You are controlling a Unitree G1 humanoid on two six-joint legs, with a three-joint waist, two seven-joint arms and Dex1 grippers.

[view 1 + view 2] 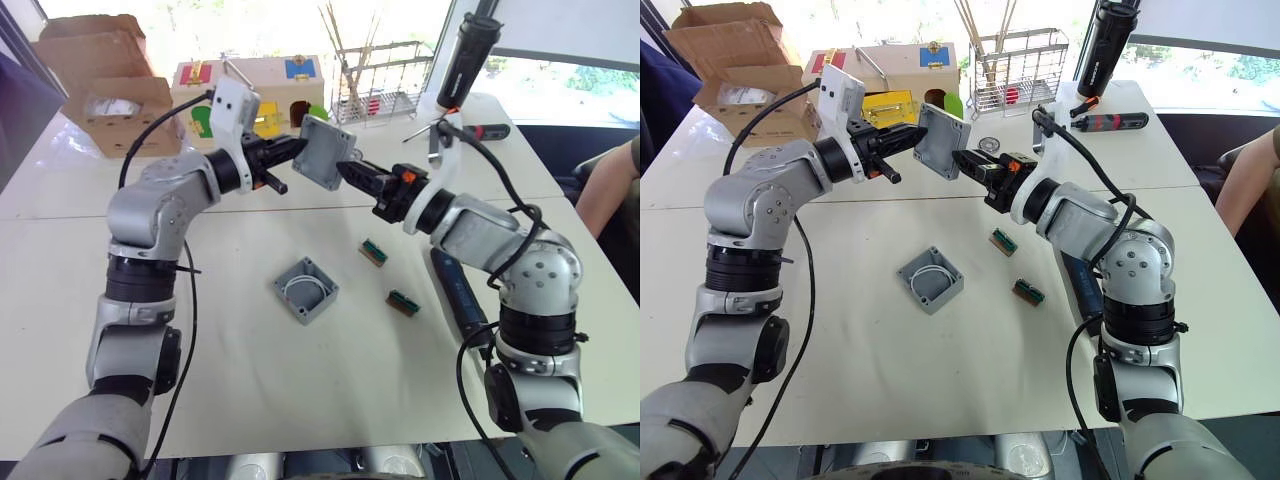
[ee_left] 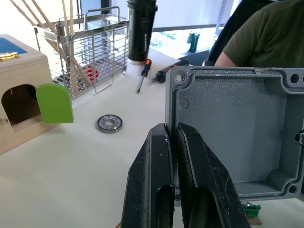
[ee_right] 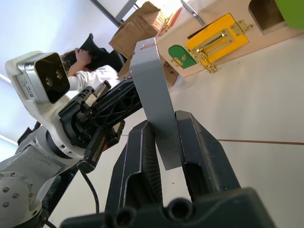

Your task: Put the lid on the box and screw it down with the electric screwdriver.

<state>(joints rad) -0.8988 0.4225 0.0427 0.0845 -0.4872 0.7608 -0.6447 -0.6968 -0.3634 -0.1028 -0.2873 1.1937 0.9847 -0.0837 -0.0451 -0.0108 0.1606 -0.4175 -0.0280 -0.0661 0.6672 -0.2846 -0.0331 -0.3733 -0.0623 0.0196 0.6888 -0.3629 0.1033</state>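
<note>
Both jaws pinch opposite edges of the flat, rimmed grey lid (image 1: 324,151) aloft.

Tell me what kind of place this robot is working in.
Probably a robotics lab or test room by a window: white tables laid out with practice props, such as a colourful wooden latch box, a wire rack of sticks, and hand tools, with a person seated alongside.

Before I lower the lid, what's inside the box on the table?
The box sits open on the table, a white wire coil curled inside. The lid is held up between the left gripper and right gripper.
</note>
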